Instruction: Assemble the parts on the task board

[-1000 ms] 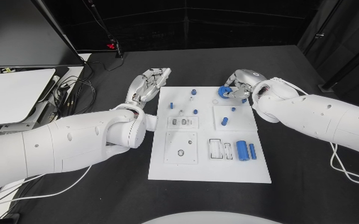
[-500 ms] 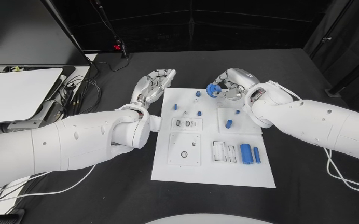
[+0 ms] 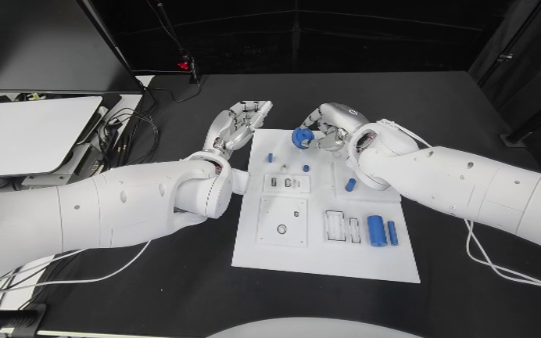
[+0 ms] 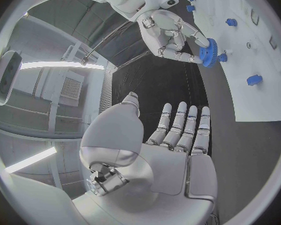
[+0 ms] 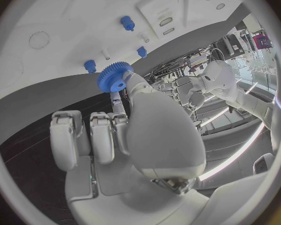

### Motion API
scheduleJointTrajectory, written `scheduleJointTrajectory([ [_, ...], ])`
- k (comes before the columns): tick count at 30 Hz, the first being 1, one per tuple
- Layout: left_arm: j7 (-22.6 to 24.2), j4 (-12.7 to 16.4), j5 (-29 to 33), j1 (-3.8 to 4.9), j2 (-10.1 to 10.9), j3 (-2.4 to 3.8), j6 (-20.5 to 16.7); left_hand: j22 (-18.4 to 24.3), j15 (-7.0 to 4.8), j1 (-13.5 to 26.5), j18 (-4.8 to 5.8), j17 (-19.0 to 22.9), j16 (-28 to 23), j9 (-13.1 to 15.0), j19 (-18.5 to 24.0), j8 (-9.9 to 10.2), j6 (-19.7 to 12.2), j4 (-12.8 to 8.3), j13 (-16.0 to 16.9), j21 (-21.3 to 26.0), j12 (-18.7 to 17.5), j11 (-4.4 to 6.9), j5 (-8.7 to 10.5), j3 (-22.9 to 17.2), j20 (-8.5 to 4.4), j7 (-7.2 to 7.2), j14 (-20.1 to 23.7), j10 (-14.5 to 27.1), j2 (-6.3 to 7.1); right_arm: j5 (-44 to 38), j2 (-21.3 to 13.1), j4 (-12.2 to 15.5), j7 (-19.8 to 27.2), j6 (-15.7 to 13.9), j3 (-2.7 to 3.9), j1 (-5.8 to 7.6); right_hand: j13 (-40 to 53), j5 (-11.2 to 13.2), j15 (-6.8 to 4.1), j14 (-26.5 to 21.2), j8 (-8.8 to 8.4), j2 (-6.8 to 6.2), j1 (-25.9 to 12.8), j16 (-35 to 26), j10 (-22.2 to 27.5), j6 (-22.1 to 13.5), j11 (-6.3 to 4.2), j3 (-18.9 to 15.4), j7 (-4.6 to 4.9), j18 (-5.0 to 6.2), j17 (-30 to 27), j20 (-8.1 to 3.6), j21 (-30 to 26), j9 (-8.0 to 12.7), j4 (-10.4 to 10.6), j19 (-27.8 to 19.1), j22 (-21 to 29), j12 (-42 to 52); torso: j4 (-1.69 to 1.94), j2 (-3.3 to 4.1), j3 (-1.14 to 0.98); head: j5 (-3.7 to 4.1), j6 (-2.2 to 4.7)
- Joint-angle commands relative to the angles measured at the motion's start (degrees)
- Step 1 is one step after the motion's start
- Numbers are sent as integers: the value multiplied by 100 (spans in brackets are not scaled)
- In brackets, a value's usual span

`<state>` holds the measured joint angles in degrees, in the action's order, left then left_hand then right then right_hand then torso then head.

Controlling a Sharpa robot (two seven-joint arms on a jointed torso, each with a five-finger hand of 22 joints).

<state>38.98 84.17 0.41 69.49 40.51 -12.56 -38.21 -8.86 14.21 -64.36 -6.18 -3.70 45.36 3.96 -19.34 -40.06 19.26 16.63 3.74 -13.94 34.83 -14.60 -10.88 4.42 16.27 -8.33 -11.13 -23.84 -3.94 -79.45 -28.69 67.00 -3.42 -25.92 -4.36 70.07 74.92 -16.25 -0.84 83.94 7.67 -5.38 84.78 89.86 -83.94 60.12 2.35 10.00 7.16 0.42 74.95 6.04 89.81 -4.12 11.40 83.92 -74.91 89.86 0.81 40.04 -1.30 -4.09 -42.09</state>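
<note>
My right hand (image 3: 328,129) pinches a blue gear (image 3: 302,138) between its fingertips, just above the far edge of the white task board (image 3: 327,256). The left wrist view shows that gear (image 4: 208,52) in the right hand (image 4: 168,35), close to two blue pegs. In the right wrist view the gear (image 5: 113,78) sits at the tips of the hand (image 5: 115,135). My left hand (image 3: 239,127) lies open with fingers straight, beside the board's far left corner. Small blue pegs (image 3: 270,157) (image 3: 351,185) stand in the board, and two blue cylinders (image 3: 377,231) lie near its right edge.
A white slab (image 3: 40,131) and a tangle of cables (image 3: 124,131) lie off the table's left side. A dark stand with red clamp knobs rises at the back. Bare black tabletop surrounds the board to the right and front.
The camera has shifted. My right hand has carried the blue gear leftward along the board's far edge, toward the left hand. The left hand has kept its place.
</note>
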Motion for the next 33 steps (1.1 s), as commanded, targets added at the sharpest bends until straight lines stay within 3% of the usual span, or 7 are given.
scheduleJointTrajectory([
  [1,1625,3,-37,11,-10,6,51,-7,17,-60,7,-1,22,-8,-14,-18,39,5,0,-36,29,-7,-26,39,17,-847,-40,-49,11,-105,56,-77,-1,248,6,12,1508,-10,18,606,32,90,9,14,-606,365,28,11,-118,-42,1505,-18,19,-218,-26,608,-1509,14,-6,-3,-5,-11,-11],
  [15,1621,-15,-37,11,-18,6,57,-7,17,-64,7,-1,21,-9,-12,-18,41,5,0,-37,31,-7,-28,44,18,-847,-42,-50,6,-227,280,-355,-96,645,4,1,1508,-7,22,606,-1,88,9,14,-606,344,33,12,-116,-42,1505,-15,19,-204,-42,608,-1509,14,-10,-9,-6,-21,-54],
  [33,1604,-23,-37,11,-23,6,53,-6,17,-70,8,0,22,-10,-8,-18,44,6,0,-37,34,-7,-34,51,19,-847,-47,-53,-4,-308,490,-754,-115,835,3,-25,1508,56,29,606,-44,93,-30,14,-606,336,39,0,-110,-42,1505,-10,19,-185,-42,608,-1509,14,-10,-10,-3,-16,-86],
])
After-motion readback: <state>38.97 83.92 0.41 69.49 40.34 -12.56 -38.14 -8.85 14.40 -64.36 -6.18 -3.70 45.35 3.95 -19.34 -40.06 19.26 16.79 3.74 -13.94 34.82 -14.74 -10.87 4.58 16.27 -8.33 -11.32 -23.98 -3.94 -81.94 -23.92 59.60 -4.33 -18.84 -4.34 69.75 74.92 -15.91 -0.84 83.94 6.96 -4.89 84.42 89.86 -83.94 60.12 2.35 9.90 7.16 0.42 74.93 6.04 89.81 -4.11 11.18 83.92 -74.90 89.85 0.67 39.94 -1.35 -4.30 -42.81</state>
